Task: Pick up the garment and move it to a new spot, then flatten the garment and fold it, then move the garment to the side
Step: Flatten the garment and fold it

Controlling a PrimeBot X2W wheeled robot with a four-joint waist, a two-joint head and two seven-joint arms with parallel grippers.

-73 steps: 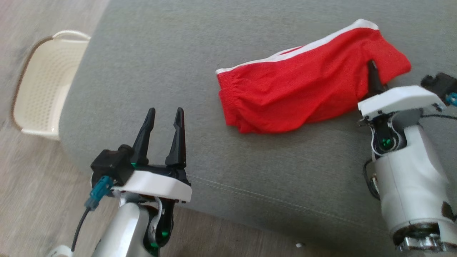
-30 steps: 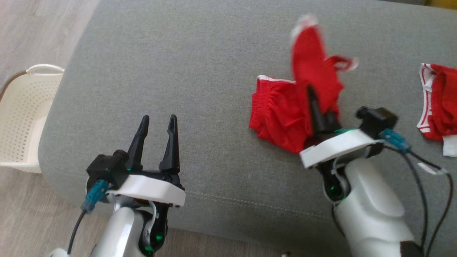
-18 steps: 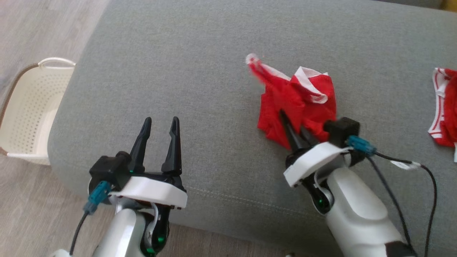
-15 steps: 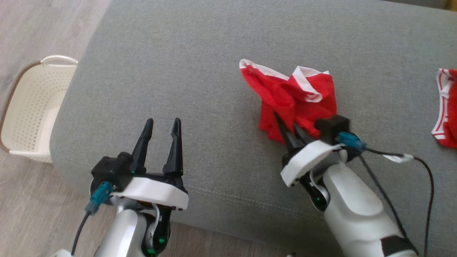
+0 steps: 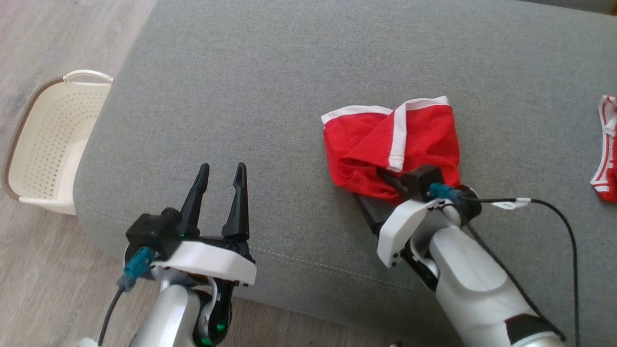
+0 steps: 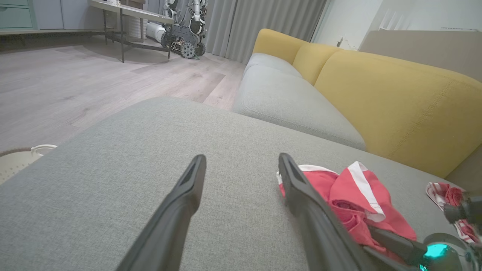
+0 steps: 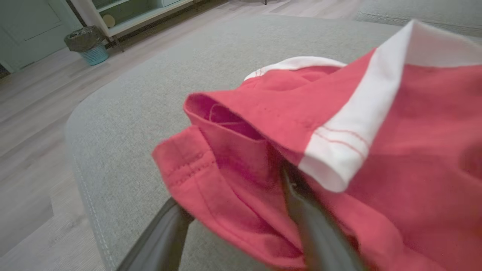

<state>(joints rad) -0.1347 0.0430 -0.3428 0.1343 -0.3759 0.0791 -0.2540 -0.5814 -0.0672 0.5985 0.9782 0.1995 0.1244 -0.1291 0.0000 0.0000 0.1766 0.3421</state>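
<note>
The garment [image 5: 390, 144], red shorts with white trim, lies crumpled and partly folded over on the grey cushion [image 5: 270, 86]. My right gripper [image 5: 373, 189] sits low at its near edge with the jaws apart. One finger has its tip under the cloth's near edge and the other is tucked into a fold of the cloth. In the right wrist view the red hem [image 7: 233, 150] drapes across the gap between the spread fingers [image 7: 162, 233]. My left gripper [image 5: 221, 174] hangs open and empty over the cushion's front left. It is well left of the garment [image 6: 350, 195], with nothing between its fingers [image 6: 188, 188].
A cream perforated basket [image 5: 48, 144] stands on the wood floor left of the cushion. Another red-and-white cloth [image 5: 606, 154] lies at the far right edge. A yellow sofa back [image 6: 395, 98] rises behind. A black cable [image 5: 554, 212] trails from my right wrist.
My right gripper carried the lifted garment leftward, lowered it onto the cushion and opened its jaws. The garment has settled into a crumpled heap. The left arm stayed put.
</note>
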